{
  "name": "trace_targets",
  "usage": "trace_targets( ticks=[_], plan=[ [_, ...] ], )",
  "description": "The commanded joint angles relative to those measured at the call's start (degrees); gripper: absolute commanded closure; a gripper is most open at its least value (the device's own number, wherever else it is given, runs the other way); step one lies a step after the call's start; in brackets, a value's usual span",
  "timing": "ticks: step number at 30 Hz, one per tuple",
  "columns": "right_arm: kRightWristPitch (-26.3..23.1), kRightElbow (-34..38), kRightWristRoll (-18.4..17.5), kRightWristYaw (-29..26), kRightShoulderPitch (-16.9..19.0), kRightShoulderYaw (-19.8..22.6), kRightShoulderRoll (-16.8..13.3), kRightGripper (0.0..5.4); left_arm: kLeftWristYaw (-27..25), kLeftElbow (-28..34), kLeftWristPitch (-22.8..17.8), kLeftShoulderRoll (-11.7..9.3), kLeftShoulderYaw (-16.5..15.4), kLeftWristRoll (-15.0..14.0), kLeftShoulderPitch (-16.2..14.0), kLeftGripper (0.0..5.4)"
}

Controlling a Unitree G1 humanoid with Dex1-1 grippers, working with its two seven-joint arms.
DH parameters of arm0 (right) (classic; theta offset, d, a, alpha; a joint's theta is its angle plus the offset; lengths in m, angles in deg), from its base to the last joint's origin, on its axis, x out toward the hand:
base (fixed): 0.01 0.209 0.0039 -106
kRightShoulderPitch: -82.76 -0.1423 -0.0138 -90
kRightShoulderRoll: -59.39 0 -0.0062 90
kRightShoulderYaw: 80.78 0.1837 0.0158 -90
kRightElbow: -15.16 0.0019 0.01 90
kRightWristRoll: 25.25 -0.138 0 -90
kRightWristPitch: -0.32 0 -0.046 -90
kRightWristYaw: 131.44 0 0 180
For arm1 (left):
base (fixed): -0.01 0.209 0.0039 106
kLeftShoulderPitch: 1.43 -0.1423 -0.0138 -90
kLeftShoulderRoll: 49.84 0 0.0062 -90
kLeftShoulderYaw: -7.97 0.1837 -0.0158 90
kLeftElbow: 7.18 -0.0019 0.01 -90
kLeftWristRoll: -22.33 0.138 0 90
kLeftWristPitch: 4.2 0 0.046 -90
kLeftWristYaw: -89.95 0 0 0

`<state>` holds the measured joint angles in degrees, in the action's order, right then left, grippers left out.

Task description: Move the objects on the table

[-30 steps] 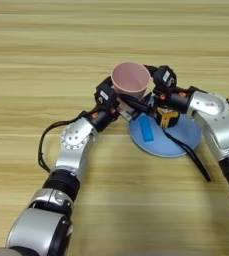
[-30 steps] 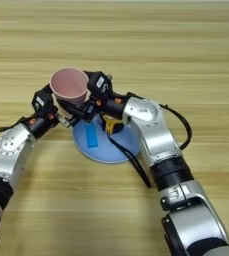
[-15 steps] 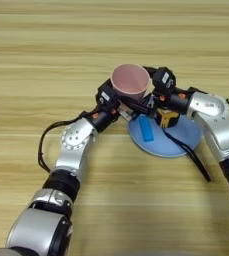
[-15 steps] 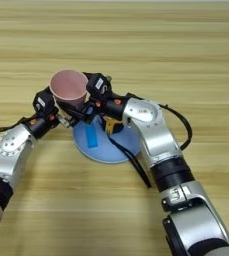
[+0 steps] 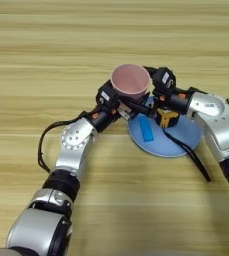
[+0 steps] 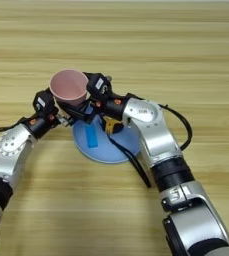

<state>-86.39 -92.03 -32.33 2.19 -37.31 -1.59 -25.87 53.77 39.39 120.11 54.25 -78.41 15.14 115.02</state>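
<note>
Left pincer (image 5: pixel 132 106) closed on the pink cup (image 5: pixel 130 81), cup upright at the far-left rim of the light-blue plate (image 5: pixel 178 142). Right pincer (image 5: pixel 153 95) just right of the cup; finger state can't be told. Blue block (image 5: pixel 146 128) and tape measure (image 5: pixel 167 116) lie on the plate, strap (image 5: pixel 188 152) trailing near-right onto the wood surface (image 5: pixel 46 55).

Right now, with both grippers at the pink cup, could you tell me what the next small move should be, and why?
Probably draw the right gripper away to the right while the left gripper holds the pink cup still. The left gripper and right gripper both crowd it beside the plate's far-left rim, while the blue block and tape measure lie further in on the plate.
</note>
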Motion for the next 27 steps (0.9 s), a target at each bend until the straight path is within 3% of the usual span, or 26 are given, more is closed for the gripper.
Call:
trace_targets(
  ticks=[1, 4, 16, 27],
  plan=[
    [0.5, 0.0, 0.2, 0.4, -0.3, 0.3, -0.5, 0.35, 0.0, 0.1, -0.1, -0.2, 0.0, 0.3, 0.2, 1.04],
    [0.5, 0.2, 0.0, 0.2, -0.2, 0.3, -0.5, 0.0, 0.1, 0.0, -0.1, -0.1, 0.0, 0.3, 0.2, 1.14],
    [0.6, 1.0, -0.6, -0.7, 0.4, 0.5, -1.0, 0.0, 0.2, 0.0, -0.1, 0.0, -0.1, 0.2, 0.4, 1.16],
    [-0.1, 5.5, -4.4, -3.5, 4.7, 2.7, -4.3, 0.0, 0.5, -0.1, -0.2, 0.0, -0.2, 0.3, 0.6, 1.16]
  ],
)
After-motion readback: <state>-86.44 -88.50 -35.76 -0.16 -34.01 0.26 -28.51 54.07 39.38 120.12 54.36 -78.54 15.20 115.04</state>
